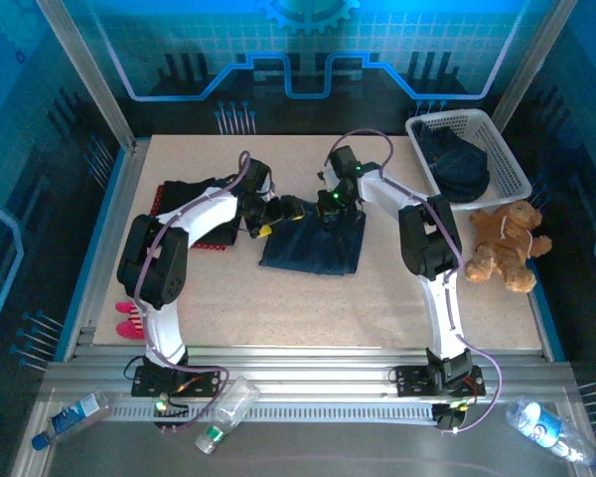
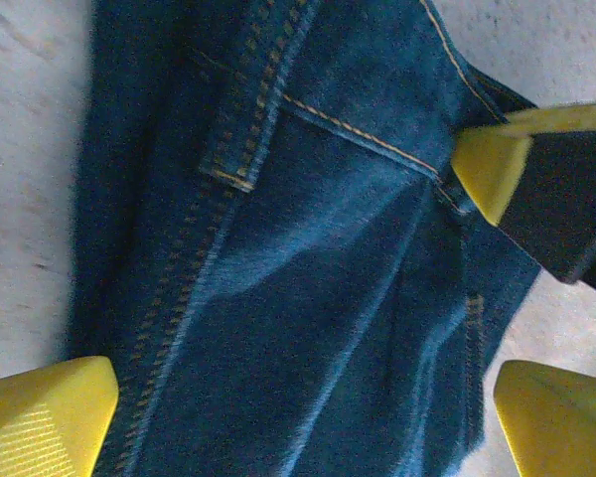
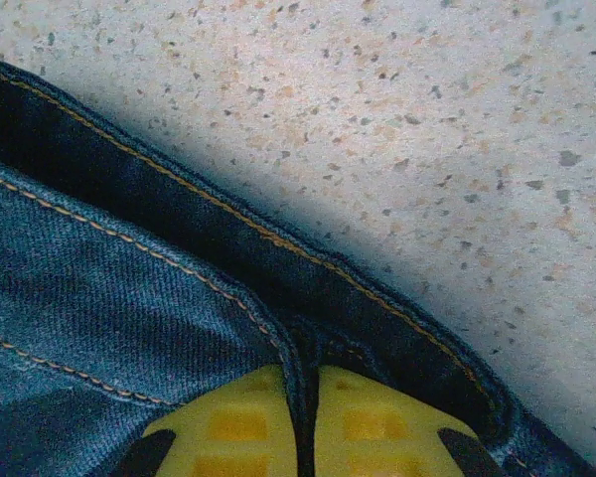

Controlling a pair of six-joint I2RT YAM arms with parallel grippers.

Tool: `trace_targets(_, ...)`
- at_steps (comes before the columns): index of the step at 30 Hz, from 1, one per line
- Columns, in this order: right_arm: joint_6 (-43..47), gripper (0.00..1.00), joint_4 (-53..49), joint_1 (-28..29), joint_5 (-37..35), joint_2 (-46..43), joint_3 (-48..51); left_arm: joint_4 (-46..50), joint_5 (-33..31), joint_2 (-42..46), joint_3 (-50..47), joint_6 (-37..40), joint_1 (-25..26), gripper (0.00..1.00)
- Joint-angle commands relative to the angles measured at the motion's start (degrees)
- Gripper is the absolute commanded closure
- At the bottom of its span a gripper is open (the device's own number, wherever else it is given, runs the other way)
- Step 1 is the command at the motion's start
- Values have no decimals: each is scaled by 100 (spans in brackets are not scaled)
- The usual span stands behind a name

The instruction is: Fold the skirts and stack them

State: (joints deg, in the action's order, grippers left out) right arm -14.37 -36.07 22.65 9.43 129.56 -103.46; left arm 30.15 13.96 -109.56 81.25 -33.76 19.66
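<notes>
A dark blue denim skirt (image 1: 313,246) lies spread on the speckled beige table (image 1: 377,298) at its middle, between the two arms. The left gripper (image 2: 298,417) hovers over the skirt's far left part, its yellow fingertips (image 2: 40,422) spread wide with the stitched denim between them. The right gripper (image 3: 303,422) is at the skirt's far edge, its yellow pads pressed together and pinching the seamed rim of the denim. At the far left lies a plain black skirt (image 1: 189,194) on top of a red skirt with small white dots (image 1: 211,242). At the far right a white plastic basket (image 1: 507,159) holds another dark denim skirt (image 1: 457,164), with a brown teddy bear (image 1: 502,243) just near of it.
</notes>
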Motion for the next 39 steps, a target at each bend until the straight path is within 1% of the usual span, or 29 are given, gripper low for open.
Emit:
trace_targets(1,-151,94,-280,-158,-200,302,-104,1016,-775,-180,354,817,-35,5)
trace_targets(5,-234,94,-216,-174,-100,342,-113,1266,-894,-657,679,1115,-35,13)
trace_targets(7,-263,94,-207,-174,-83,343,-108,1237,-904,-808,776,1197,-36,18)
trace_targets(11,-275,94,-220,-182,-80,348,-80,1069,-682,-1108,931,1320,-34,30)
trace_targets(13,-285,94,-209,-183,-89,342,-45,1032,-627,-1238,988,1342,-38,33)
trace_targets(15,-298,94,-186,-192,-82,342,7,914,-537,-1348,937,1346,-41,40)
trace_targets(16,-311,95,-166,-192,-74,336,38,837,-431,-1373,891,1322,-34,45)
trace_targets(17,-329,95,-148,-204,-50,327,61,718,-282,-1392,831,1281,-32,53)
trace_targets(19,-381,94,-113,-201,-8,297,105,453,-26,-1319,661,1174,-5,72)
trace_targets(20,-420,95,-80,-202,26,253,139,334,-15,-1239,577,1154,13,81)
trace_targets(21,-461,94,-29,-202,75,182,186,276,-133,-1141,513,1138,43,89)
trace_targets(23,-581,92,83,-224,168,-26,293,365,-654,-947,511,1115,71,100)
trace_targets(25,-740,85,285,-252,296,-379,474,795,-1568,-761,664,1120,89,100)
trace_targets(27,-915,70,617,-296,370,-900,790,1301,-2787,-517,879,1266,174,100)
trace_targets(28,-1008,62,704,-309,344,-1124,910,1460,-3289,-392,942,1385,235,100)
trace_targets(29,-1072,50,794,-337,313,-1380,1033,1624,-3842,-260,998,1535,294,100)
trace_targets(30,-1152,43,876,-367,269,-1620,1150,1767,-4341,-143,1059,1702,356,100)
trace_targets(31,-1219,38,922,-388,175,-1815,1252,1884,-4719,-60,1108,1834,409,100)
trace_targets(32,-1294,1,1006,-425,85,-2038,1391,2012,-5102,17,1170,1979,447,100)
trace_targets(36,-1653,0,1293,-640,-12,-2739,1874,2719,-6262,68,1608,2331,477,100)
trace_targets(39,-1851,0,1465,-797,38,-3061,2159,3045,-6733,22,1943,2554,477,100)
